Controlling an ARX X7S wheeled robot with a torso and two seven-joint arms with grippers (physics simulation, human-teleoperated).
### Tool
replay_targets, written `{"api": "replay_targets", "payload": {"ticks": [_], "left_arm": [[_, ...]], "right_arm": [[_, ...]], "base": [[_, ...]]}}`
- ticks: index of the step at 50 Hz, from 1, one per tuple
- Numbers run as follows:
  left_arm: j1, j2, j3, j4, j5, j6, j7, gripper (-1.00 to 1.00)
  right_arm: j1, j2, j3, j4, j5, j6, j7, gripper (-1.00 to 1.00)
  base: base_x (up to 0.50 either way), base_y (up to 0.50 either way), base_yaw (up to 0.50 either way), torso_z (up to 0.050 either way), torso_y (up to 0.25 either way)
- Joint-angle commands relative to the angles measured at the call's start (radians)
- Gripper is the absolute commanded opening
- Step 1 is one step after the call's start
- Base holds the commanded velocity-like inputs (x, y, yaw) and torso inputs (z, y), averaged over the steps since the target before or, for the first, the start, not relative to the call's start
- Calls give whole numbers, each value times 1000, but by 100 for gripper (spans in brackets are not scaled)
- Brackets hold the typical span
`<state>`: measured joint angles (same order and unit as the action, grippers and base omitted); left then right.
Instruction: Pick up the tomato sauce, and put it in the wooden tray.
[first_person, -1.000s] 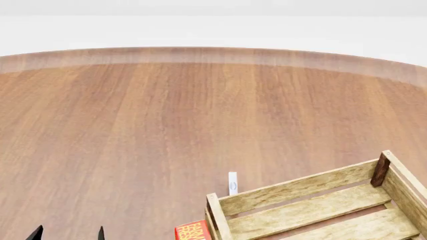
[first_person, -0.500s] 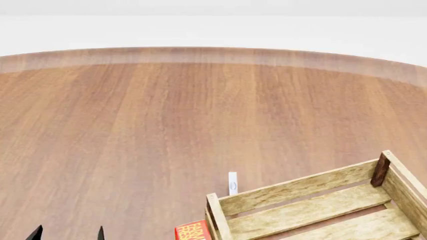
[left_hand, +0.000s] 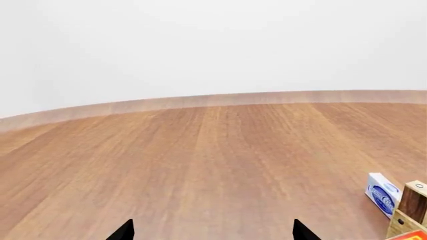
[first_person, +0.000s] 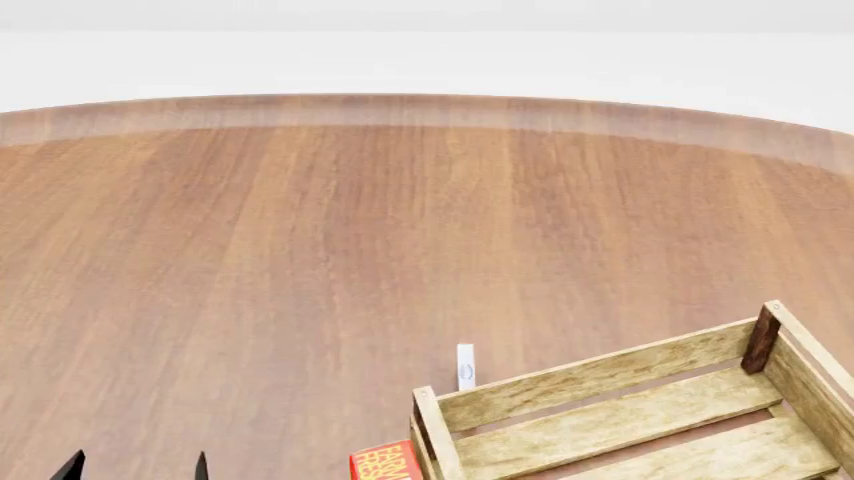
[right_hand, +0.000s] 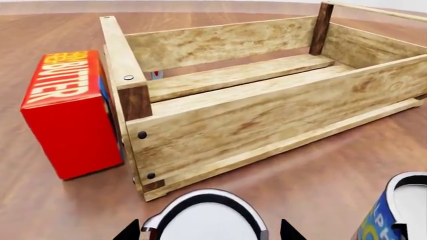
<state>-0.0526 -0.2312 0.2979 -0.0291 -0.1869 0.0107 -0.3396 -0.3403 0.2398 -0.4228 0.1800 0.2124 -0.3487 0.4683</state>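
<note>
The wooden tray (right_hand: 267, 105) sits on the table (right_hand: 320, 175). A red butter box (right_hand: 70, 112) stands just beside its end. A silver-topped can (right_hand: 207, 220) lies between the right gripper (right_hand: 208, 231) fingertips.

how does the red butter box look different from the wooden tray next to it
The red butter box is solid, closed and printed with white lettering; the wooden tray is open-topped, slatted pale wood with darker corner posts. The box is far smaller and stands upright against the tray's end. Both rest on the wooden table.

Bright, even, flat render light; shadows faint; sharp throughout; table (first_person: 334, 250) edge curved, perhaps lens distortion.
</note>
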Motion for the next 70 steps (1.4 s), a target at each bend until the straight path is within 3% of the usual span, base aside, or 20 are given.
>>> {"api": "replay_targets", "payload": {"ticks": [1, 39, 40, 58, 70], "left_arm": [[-1, -3, 4, -3, -2, 4, -4, 100], [-2, -13, 18, 2, -11, 4, -18, 100], [-2, -13, 18, 2, -12, 4, -18, 100], [-6, -18, 25, -2, -15, 8, -25, 100], [-7, -21, 29, -4, -19, 10, -29, 100]], "right_arm": [[6, 1, -2, 8, 7, 5, 3, 100], [29, 3, -15, 43, 19, 11, 6, 100], [29, 4, -18, 44, 26, 4, -4, -100], [35, 5, -24, 52, 9, 0, 14, -100], [-22, 10, -25, 30, -245, -198, 168, -100]], "base": [[0, 0, 0, 0, 0], [0, 0, 0, 0, 0], [0, 0, 0, 0, 0], [1, 0, 0, 0, 0], [0, 0, 0, 0, 0]]}}
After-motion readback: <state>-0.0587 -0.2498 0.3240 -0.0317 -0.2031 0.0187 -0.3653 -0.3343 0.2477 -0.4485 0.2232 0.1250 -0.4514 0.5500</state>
